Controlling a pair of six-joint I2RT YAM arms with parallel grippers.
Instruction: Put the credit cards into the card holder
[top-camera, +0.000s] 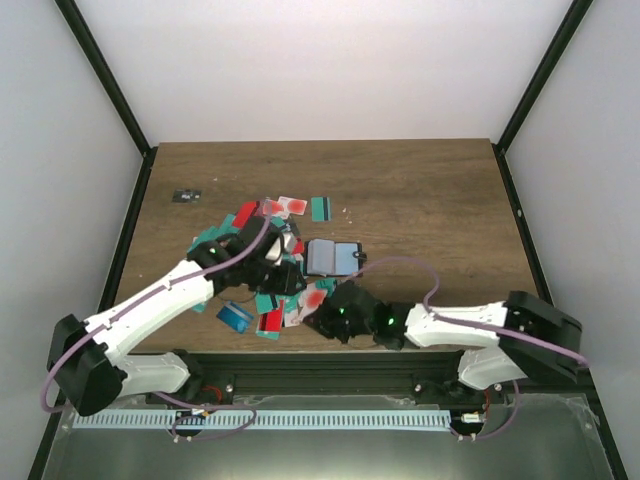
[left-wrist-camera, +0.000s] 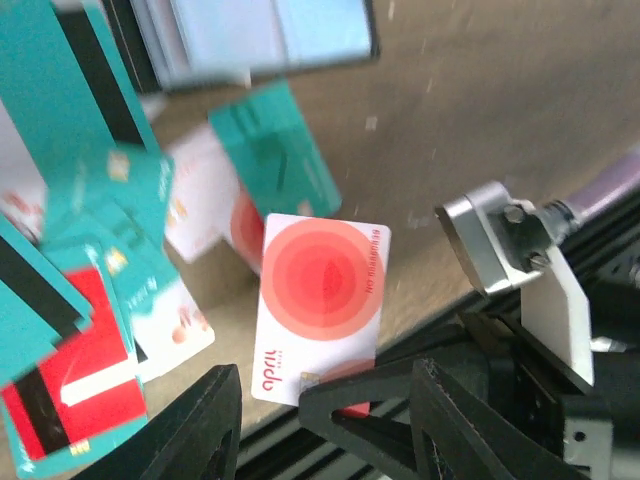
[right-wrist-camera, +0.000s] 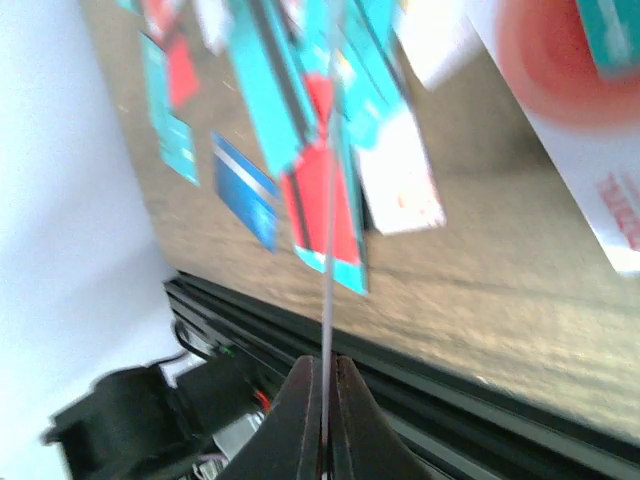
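- The right pincer (right-wrist-camera: 325, 372) looks pinched shut on the short edge of a white plastic card with a red circle (left-wrist-camera: 322, 290). Its own camera sees that card only edge-on, as a thin line.
- The left pincer (top-camera: 272, 258) hangs over the heap with its black fingers (left-wrist-camera: 200, 430) part open and nothing between them.
- The small black folding card holder (top-camera: 330, 257) lies open on the brown wooden table (top-camera: 430, 200), its grey and light-blue inside showing. It sits just beside the heap of thin teal, red, blue and white credit cards (top-camera: 245, 218).
- I'd say these cards are light, stiff and slick. Flat ones give no purchase from above, so an overhanging edge or corner is where to pinch.
- Both wrist views are blurred, and the holder's slots cannot be made out. From above, the arms hide much of the heap.
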